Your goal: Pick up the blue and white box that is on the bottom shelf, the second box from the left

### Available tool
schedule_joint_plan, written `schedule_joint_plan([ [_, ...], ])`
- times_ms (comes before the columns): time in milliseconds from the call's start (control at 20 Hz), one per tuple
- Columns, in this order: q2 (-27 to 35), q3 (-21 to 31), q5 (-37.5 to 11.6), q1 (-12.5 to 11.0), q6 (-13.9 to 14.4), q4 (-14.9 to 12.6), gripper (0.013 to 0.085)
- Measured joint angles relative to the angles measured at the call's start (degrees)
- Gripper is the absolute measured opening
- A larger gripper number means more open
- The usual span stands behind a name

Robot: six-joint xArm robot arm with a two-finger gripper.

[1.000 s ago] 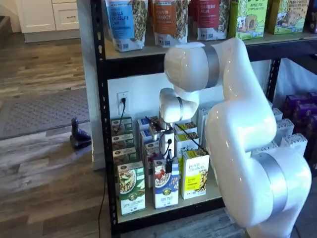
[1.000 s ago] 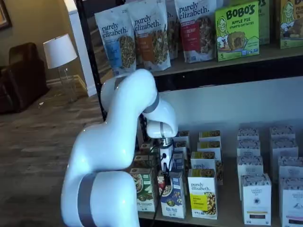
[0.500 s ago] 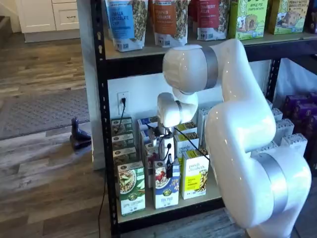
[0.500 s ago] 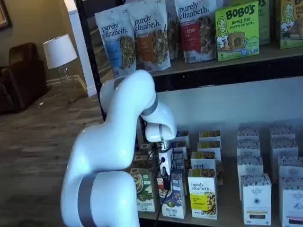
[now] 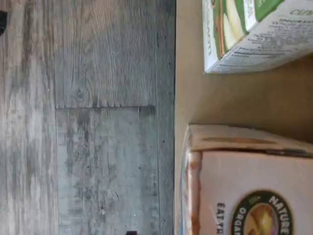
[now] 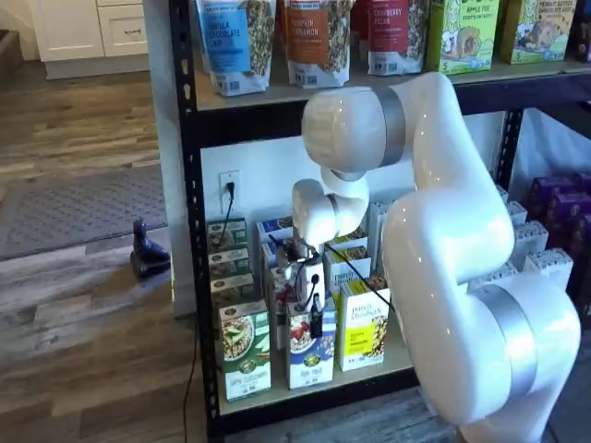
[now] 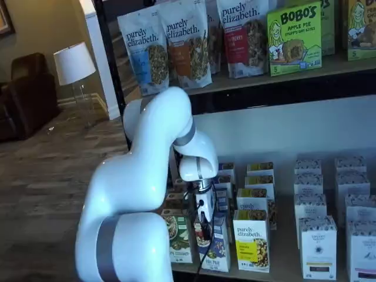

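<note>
The blue and white box (image 6: 310, 357) stands at the front of the bottom shelf (image 6: 277, 394), between a green and white carton (image 6: 245, 351) and a yellow carton (image 6: 362, 328); it leans a little. My gripper (image 6: 315, 317) hangs right at the box's top, with one black finger in front of its upper face; no gap between the fingers shows. In a shelf view the gripper (image 7: 205, 225) sits at the top of the box (image 7: 218, 251). The wrist view shows a carton top with a blue edge (image 5: 244, 191) close below, on the tan deck (image 5: 193, 98).
More rows of cartons stand behind the front ones and to the right (image 7: 317, 244). Granola bags (image 6: 319, 37) fill the level above. A black upright (image 6: 189, 231) borders the shelf's left side. Wood floor (image 5: 98, 122) lies beyond the deck's edge. My white arm (image 6: 452, 258) is before the shelves.
My gripper has come down onto the top of the blue and white box. The box now leans slightly.
</note>
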Motion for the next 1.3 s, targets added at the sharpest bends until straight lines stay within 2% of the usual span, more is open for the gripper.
schedule_joint_plan([
  [100, 0.1, -0.3, 0.6, -0.1, -0.6, 0.6, 0.0770],
  [250, 0.1, -0.2, 0.2, -0.1, -0.8, 0.8, 0.0730],
  [300, 0.1, -0.2, 0.3, -0.1, -0.7, 0.8, 0.0690],
  [600, 0.2, -0.1, 0.1, -0.1, -0.1, 0.0, 0.0690],
  [900, -0.3, 0.6, -0.3, -0.1, -0.6, 0.7, 0.0530],
  [1150, -1.6, 2.3, -1.1, -0.2, -0.2, 0.0, 0.0530],
  [1300, -3.7, 5.2, -2.0, -0.1, -0.1, 0.0, 0.0530],
])
